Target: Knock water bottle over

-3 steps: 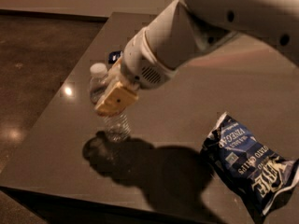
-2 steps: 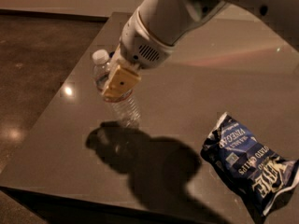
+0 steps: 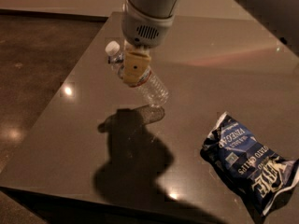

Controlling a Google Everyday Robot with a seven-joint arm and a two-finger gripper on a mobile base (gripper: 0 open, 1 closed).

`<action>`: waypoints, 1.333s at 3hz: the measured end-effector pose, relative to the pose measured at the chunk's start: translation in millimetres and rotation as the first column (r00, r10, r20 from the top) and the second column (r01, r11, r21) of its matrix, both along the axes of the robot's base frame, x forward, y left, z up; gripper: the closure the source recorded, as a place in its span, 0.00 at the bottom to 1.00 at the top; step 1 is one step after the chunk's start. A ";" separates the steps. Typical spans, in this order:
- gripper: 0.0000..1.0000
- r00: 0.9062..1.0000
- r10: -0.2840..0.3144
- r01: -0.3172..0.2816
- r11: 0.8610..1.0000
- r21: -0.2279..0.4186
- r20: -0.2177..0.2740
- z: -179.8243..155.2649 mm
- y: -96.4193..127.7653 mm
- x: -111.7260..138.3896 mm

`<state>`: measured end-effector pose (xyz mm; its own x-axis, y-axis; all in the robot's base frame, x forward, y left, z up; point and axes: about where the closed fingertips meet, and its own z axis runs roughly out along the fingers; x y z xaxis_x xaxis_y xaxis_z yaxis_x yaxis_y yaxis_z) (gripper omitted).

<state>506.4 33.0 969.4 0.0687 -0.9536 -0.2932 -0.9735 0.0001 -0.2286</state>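
The water bottle (image 3: pixel 152 88) is a small clear ribbed bottle with a white cap (image 3: pixel 112 47). It is strongly tilted, cap to the upper left and base to the lower right, just above its shadow on the table. My gripper (image 3: pixel 133 71) comes down from the top of the view and is shut around the bottle's upper middle. A tan finger pad (image 3: pixel 134 65) covers the label area. The white arm and wrist (image 3: pixel 147 17) stand above it.
A dark blue chip bag (image 3: pixel 247 160) lies flat at the right front of the glossy dark table (image 3: pixel 70 139). The table's left edge runs diagonally beside a brown floor (image 3: pixel 32 55). The arm's shadow falls across the table's front middle.
The gripper has moved up and away across the table, taking the bottle with it. The bottle has gone from upright to strongly tilted. The chip bag has not moved.
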 end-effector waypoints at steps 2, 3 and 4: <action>1.00 1.000 0.007 -0.006 0.982 -0.187 0.004 -21.9 -27.6 26.8; 1.00 1.000 0.009 -0.012 0.974 -0.228 -0.014 -37.1 -38.1 35.8; 1.00 1.000 0.011 -0.017 0.966 -0.256 -0.026 -49.0 -45.0 41.7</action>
<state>548.1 -12.0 920.4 0.0785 -0.9961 -0.0406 -0.9783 -0.0692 -0.1952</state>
